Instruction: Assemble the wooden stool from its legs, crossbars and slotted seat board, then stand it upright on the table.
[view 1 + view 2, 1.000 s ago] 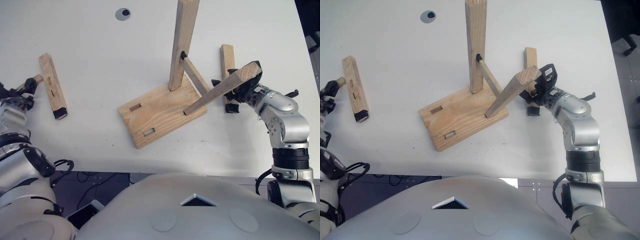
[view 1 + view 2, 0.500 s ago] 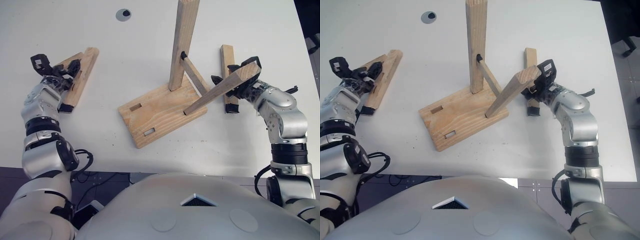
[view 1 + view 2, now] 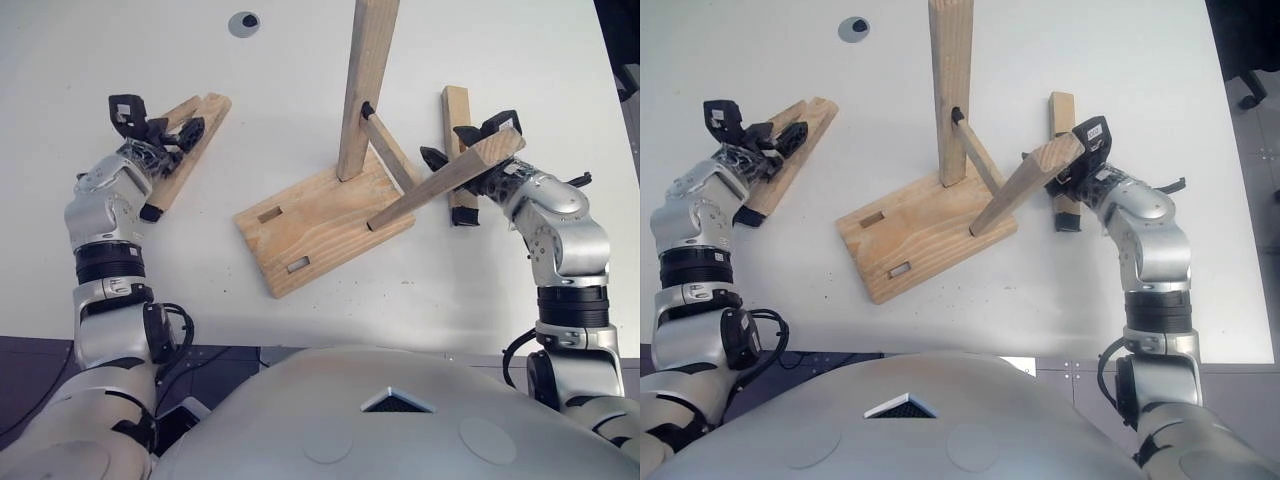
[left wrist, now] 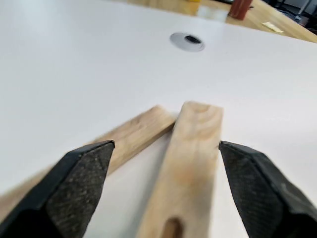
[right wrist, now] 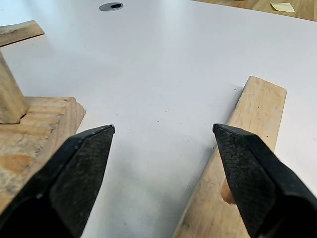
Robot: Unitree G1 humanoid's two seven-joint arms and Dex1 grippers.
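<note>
The slotted seat board [image 3: 300, 228] lies flat mid-table. One leg [image 3: 365, 80] stands upright in it, and a crossbar [image 3: 392, 152] joins it to a second, tilted leg [image 3: 440, 182]. My right gripper [image 3: 462, 142] is open beside that tilted leg, just above a third leg [image 3: 455, 125] lying on the table [image 5: 148, 59]. At the left, a fourth leg [image 3: 188, 145] lies beside a thin crossbar [image 4: 133, 139]. My left gripper [image 3: 158, 125] is open and straddles that leg [image 4: 193, 163] and the crossbar.
A round grey cable hole [image 3: 244, 24] sits at the far side of the white table. Two slots in the seat board [image 3: 284, 238] are unfilled. The table's right edge runs close behind my right arm. Bare table lies between the left leg and the board.
My left arm has swung in from the table's left edge, and the left leg with its crossbar has turned and slid right toward the board. The right gripper has shifted slightly at the tilted leg.
</note>
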